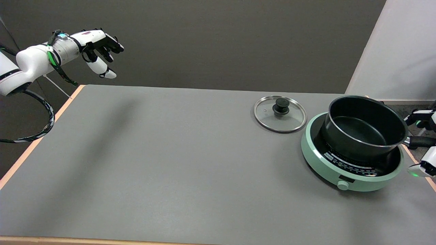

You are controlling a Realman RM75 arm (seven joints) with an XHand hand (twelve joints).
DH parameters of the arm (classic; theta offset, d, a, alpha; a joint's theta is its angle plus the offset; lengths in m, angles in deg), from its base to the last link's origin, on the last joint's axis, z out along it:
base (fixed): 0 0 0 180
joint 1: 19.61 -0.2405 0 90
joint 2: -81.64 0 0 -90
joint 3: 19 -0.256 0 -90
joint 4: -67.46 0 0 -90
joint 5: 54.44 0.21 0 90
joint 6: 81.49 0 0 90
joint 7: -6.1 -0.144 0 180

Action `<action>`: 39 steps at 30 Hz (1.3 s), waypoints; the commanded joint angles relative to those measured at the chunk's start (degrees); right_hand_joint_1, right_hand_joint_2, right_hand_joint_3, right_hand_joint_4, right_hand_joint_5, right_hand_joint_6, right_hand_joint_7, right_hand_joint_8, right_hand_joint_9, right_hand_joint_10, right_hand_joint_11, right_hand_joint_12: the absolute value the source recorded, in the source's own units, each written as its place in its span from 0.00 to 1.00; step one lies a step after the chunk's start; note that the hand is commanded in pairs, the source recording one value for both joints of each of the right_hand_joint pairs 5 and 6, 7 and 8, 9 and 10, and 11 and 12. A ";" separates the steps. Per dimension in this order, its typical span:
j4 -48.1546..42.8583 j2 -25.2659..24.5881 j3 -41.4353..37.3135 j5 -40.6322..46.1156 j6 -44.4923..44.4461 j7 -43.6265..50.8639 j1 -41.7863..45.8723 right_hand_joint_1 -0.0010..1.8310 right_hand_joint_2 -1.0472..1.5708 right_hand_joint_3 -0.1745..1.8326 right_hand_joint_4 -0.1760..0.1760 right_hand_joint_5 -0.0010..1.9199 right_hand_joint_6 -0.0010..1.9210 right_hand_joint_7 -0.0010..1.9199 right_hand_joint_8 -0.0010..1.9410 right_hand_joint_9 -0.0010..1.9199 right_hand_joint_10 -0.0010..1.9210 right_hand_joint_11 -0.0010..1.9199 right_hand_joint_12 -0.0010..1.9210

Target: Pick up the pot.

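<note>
- Head view: a grey table (pixel 170 163) with a pale orange edge fills most of the picture; a dark wall stands behind it.
- Pot (pixel 366 127): black, without its lid; it sits on the cooker at the right side of the table; it appears level, with its base flat on the cooker surface; its dark handle (pixel 420 141) points right, toward the picture edge.
- Cooker (pixel 351 160): round, mint-green body with a black top plate; a pale knob (pixel 343 185) is set in its near wall; white markings run along the near part of the plate.
- Lid (pixel 280 113): glass with a metal rim and a black knob; it lies flat on the table just left of the cooker, near it but apart from the pot.
- Right hand (pixel 424 143): only partly in view at the right edge; white and black fingers (pixel 420 117) show above the handle and another part shows below it, so the fingers lie around the handle; whether it actually grasps the handle cannot be told, since most of the hand is cut off.
- Left hand (pixel 98 46): held in the air at the upper left, above the far left corner of the table; its fingers are loosely curled and hold nothing.
</note>
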 commanded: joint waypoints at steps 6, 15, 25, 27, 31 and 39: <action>0.59 -0.26 -0.04 0.00 0.18 0.08 0.31 0.68 0.11 0.80 1.00 0.33 0.33 0.33 0.32 0.33 0.33 0.33 0.33; 1.15 -0.42 -0.60 0.00 1.30 0.64 0.79 0.67 0.12 0.80 0.99 0.35 0.35 0.35 0.35 0.35 0.35 0.35 0.35; 1.84 -0.58 -0.12 0.00 1.38 0.64 0.87 0.65 0.11 0.97 0.62 0.50 0.50 0.50 0.49 0.50 0.50 0.50 0.50; 1.87 -0.58 -0.17 0.00 1.38 0.64 0.87 0.65 0.12 0.97 0.61 0.50 0.50 0.50 0.49 0.50 0.50 0.50 0.50; 1.95 -0.58 -0.56 0.00 1.73 0.64 0.87 0.65 0.12 0.98 0.60 0.50 0.50 0.50 0.50 0.50 0.50 0.50 0.50; 2.24 -0.50 -0.84 0.41 2.18 0.45 0.87 0.63 0.13 1.00 0.48 0.59 0.59 0.59 0.58 0.59 0.59 0.59 0.59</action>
